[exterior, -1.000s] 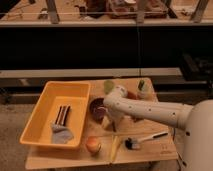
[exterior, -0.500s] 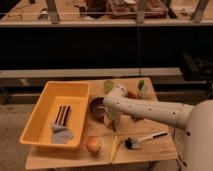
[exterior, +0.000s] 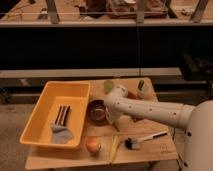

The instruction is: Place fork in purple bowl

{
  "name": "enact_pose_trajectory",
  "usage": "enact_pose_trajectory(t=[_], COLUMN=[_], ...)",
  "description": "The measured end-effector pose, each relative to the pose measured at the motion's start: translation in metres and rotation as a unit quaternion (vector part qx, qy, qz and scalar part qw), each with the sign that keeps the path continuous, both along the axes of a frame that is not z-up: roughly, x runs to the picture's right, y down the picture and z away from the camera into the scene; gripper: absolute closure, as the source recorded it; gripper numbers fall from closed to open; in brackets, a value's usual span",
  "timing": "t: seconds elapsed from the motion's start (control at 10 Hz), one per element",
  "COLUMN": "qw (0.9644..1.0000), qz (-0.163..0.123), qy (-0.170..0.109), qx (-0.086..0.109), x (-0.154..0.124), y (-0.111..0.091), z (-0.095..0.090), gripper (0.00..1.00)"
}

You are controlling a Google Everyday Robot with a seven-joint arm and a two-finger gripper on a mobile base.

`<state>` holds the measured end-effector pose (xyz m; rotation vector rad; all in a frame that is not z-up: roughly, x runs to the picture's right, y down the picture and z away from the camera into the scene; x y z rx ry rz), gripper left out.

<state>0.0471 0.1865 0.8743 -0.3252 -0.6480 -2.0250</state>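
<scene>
Closing over the last second, the gripper [exterior: 111,120] stood at the centre of the frame, just right of the purple bowl [exterior: 96,111]. Its fingers were drawn fully together, while the white arm [exterior: 150,111] reaching in from the right had scarcely shifted. The fork could not be picked out. Judging by the pose, it lay under or between the fingers on the table beside the bowl, and whether it was truly gripped could not be told. If it was, the grasp was complete and only a short lift and carry leftward over the rim remained. The wooden table [exterior: 160,149] also carried a yellow tub [exterior: 65,95] at left, an orange-brown onion [exterior: 93,145] and a pale yellow strip [exterior: 114,147] at lower centre, and a white-handled brush [exterior: 145,137] at lower right. Behind, dark shelving [exterior: 100,50] and a cluttered bench [exterior: 125,7] crossed the upper frame.
</scene>
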Motion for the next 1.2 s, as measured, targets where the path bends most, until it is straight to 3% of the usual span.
enact_pose_trajectory(t=[0.4, 0.7, 0.8, 0.9, 1.2], qw=[1.0, 0.999, 0.9989, 0.9977, 0.9953], qz=[0.001, 0.037, 0.04, 0.058, 0.084], qy=[-0.001, 0.018, 0.018, 0.019, 0.006], qx=[0.0, 0.018, 0.019, 0.03, 0.047], x=[0.0, 0.032, 0.033, 0.044, 0.056], y=[-0.002, -0.032, -0.034, -0.052, -0.073], z=[-0.004, -0.027, -0.029, -0.044, -0.066], gripper=[0.98, 0.98, 0.98, 0.98, 0.98])
